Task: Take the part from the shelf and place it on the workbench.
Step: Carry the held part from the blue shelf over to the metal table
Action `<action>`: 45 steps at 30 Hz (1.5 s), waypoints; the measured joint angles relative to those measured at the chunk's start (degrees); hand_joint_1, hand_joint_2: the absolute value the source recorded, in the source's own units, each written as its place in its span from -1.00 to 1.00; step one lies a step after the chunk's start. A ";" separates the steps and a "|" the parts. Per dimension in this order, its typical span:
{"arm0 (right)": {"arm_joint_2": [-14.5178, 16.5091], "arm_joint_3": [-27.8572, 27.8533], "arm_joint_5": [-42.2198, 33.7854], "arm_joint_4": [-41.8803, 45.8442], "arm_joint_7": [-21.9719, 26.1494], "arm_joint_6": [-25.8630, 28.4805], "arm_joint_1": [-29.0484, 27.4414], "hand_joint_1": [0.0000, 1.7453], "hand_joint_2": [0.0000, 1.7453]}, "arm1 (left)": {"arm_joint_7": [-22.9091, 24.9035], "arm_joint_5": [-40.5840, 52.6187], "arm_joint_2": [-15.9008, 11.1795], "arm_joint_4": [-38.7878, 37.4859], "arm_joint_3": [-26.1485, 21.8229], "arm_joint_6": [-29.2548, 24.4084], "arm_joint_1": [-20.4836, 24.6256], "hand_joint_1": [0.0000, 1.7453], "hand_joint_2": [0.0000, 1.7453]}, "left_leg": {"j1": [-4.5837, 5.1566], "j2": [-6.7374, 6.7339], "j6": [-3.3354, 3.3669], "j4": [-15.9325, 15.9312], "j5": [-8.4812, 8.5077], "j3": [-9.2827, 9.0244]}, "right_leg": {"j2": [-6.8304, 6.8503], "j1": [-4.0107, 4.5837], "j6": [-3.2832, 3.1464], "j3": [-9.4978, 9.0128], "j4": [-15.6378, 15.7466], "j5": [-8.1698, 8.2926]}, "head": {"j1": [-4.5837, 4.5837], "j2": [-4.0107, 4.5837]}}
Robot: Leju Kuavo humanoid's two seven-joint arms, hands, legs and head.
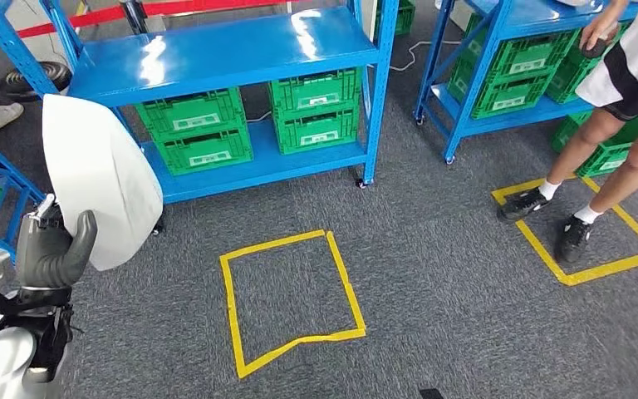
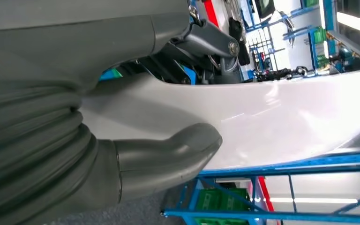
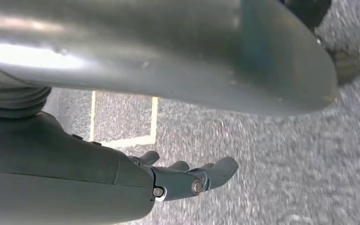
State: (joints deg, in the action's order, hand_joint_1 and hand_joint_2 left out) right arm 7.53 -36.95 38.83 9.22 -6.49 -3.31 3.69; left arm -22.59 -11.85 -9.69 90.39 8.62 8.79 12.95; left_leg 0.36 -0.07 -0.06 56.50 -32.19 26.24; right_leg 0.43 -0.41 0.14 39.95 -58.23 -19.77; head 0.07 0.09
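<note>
Green crates [image 1: 249, 125] sit in stacked pairs on the lower level of a blue rack [image 1: 224, 54]. Yellow tape squares [image 1: 291, 299] mark the grey carpet; a person [image 1: 623, 91] stands on the far one.

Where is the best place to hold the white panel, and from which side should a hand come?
Probably at its lower edge, from below, as the left hand does now: the white panel is thin, curved and upright, so a thumb on one face and fingers behind can pinch it.
</note>
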 joint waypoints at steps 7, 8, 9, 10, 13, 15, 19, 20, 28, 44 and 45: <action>-0.02 0.01 0.01 -0.01 -0.01 -0.12 -0.08 -1.00 -1.00 | 0.08 0.01 -0.03 -0.04 -0.05 -0.02 -0.44 1.00 1.00 | -0.31 -0.27 1.33 0.82 5.55 6.64 | -0.29 -0.14 1.55 3.51 -17.52 -12.06 | -0.10 0.00; -0.03 0.01 0.01 -0.01 -0.01 -0.12 -0.06 -1.00 -1.00 | 0.09 0.01 -0.03 -0.05 -0.05 -0.02 -0.53 1.00 1.00 | -0.34 -0.28 1.20 1.24 6.21 7.90 | -0.28 -0.16 1.52 1.89 -17.16 -10.70 | -0.11 0.00; -0.05 0.01 0.01 -0.01 -0.01 -0.12 -0.03 -1.00 -1.00 | 0.10 0.01 -0.03 -0.05 -0.05 -0.02 -0.61 1.00 1.00 | -0.37 -0.29 1.02 1.71 6.79 9.08 | -0.28 -0.19 1.45 -0.77 -14.81 -9.45 | -0.11 0.00; -0.07 0.01 0.01 0.00 -0.01 -0.12 0.07 -1.00 -1.00 | 0.10 0.01 -0.03 0.02 -0.05 -0.02 -0.67 1.00 1.00 | -0.35 -0.30 0.78 2.20 7.28 10.13 | -0.30 -0.17 1.30 -4.22 -10.91 -9.41 | -0.12 0.00; -0.07 0.01 0.01 0.00 0.04 -0.15 0.43 -1.00 -1.00 | 0.12 0.01 -0.08 0.21 -0.11 -0.03 -0.57 1.00 1.00 | -0.22 -0.37 -0.20 3.06 8.67 11.75 | -0.49 0.15 0.14 -10.48 -1.48 -12.11 | -0.13 0.00; -0.01 0.01 0.01 -0.01 0.02 -0.24 0.44 -1.00 -1.00 | 0.18 0.01 -0.10 0.15 -0.14 -0.06 -0.49 1.00 1.00 | -0.31 -0.37 -0.96 2.77 9.60 11.95 | -0.42 0.24 -0.88 -9.99 -0.74 -11.51 | -0.22 0.00; 0.15 0.01 0.01 -0.02 0.43 -0.51 0.40 -1.00 -1.00 | -0.11 -0.09 -0.23 0.02 -0.14 -0.11 -0.52 1.00 1.00 | -0.66 -0.18 -2.32 9.33 2.15 14.67 | -0.10 0.01 -2.35 -7.27 -0.35 -8.99 | -0.04 0.00; 0.15 0.01 0.02 -0.02 0.67 -0.67 0.37 -1.00 -1.00 | -0.39 -0.13 -0.25 0.01 -0.14 -0.11 -0.56 1.00 1.00 | -0.71 -0.18 -2.56 12.98 -0.20 15.50 | -0.10 0.02 -2.38 -6.45 -0.36 -8.35 | -0.02 0.00; 0.51 0.16 1.30 -0.02 2.16 -2.60 0.04 -1.00 -1.00 | -1.23 0.43 -0.16 -0.15 -0.03 0.25 0.07 1.00 1.00 | 0.00 -3.23 -1.20 2.05 1.04 1.86 | 1.89 0.35 -1.22 -2.57 -0.87 -4.49 | -0.05 0.00; 0.61 0.30 1.24 -0.02 2.15 -2.27 -0.62 -1.00 -1.00 | -0.98 0.57 0.51 -1.57 0.06 0.42 0.86 1.00 1.00 | -0.26 4.28 -0.10 2.81 3.86 6.69 | -2.33 0.13 -0.31 -6.43 -1.84 -8.89 | -0.12 0.00; 0.61 0.32 1.26 -0.02 2.15 -2.40 -0.61 -1.00 -1.00 | -0.98 0.57 0.49 -1.66 0.05 0.43 0.89 1.00 1.00 | -0.30 4.63 -0.46 2.65 4.03 6.85 | -1.86 0.09 -0.70 -6.43 -1.67 -8.70 | -0.11 0.00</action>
State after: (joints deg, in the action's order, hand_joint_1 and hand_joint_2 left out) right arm 8.14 -36.63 40.10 9.20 -4.33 -5.72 3.08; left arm -23.57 -11.28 -9.21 88.73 8.67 9.21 13.84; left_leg 0.07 4.56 -0.52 59.15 -28.16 33.10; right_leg -1.43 -0.31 -0.55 33.53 -59.90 -28.47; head -0.04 0.09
